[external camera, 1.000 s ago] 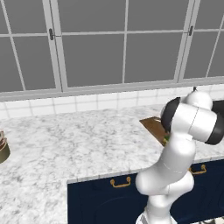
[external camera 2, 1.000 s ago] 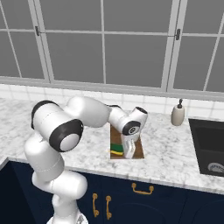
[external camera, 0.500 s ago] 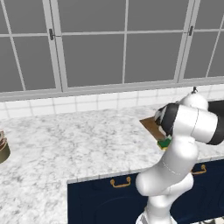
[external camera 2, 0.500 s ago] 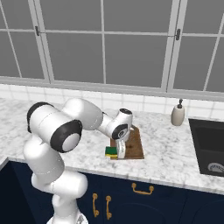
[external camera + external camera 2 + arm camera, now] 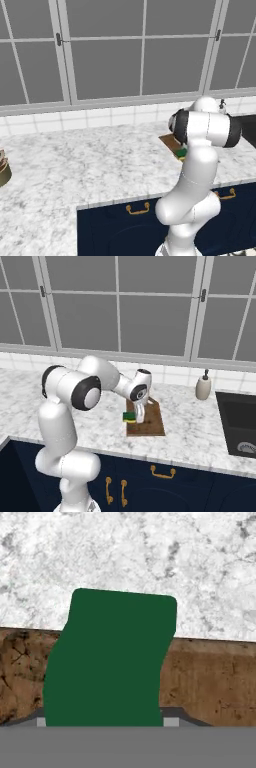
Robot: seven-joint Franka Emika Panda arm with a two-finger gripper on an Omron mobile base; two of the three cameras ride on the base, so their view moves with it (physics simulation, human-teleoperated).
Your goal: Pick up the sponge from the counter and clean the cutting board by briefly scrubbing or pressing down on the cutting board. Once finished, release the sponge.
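Holding the sponge (image 5: 129,416) pinched in the gripper (image 5: 139,419), arm pressing it at the 9 o'clock edge of the cutting board (image 5: 150,423), green top overhanging onto the marble surface (image 5: 200,421).

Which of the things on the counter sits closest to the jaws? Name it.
The sponge, green-topped, right at the gripper on the cutting board's left edge; the soap dispenser stands far off.

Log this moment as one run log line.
phase: scrubbing | pincer: shut on sponge | sponge: over cutting board edge | counter: marble
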